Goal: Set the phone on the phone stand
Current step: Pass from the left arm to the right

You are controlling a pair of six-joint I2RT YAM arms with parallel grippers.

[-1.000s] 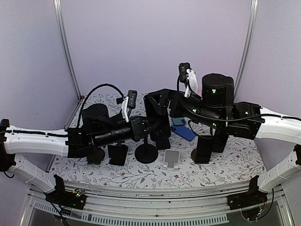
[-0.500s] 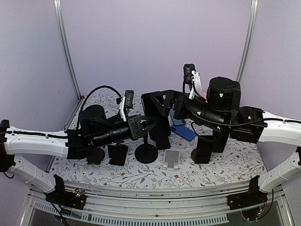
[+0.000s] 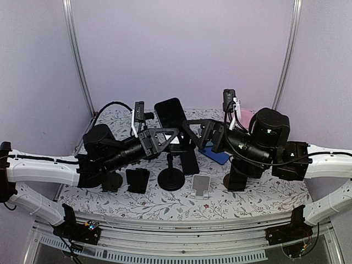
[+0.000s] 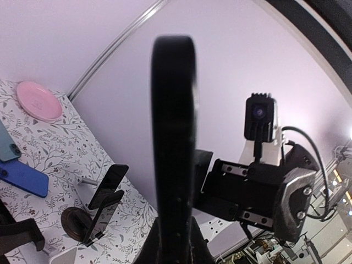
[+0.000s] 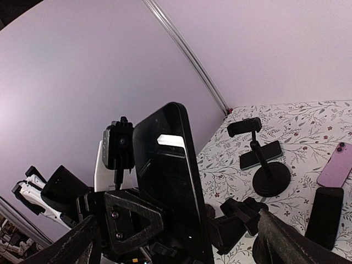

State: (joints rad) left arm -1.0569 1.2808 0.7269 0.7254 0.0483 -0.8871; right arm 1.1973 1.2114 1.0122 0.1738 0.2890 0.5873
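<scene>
Our left claw [image 3: 168, 136] is clamped tight on the left edge of the black phone [image 3: 171, 114], which stands upright in the air over the round-based stand [image 3: 171, 177], apart from it. Our right claw [image 3: 197, 132] gapes wide and empty just right of the phone. Free air lies above and behind; the table [image 3: 264, 192] below is crowded. Since a second ago the phone has risen, and our right arm has drawn back rightward.

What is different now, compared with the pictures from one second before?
The left gripper, shut on the black phone, lifted it up into clear view. The open right gripper drew back to the right, holding nothing. The round-base stand, the white stand and the blue phone stayed in place.
</scene>
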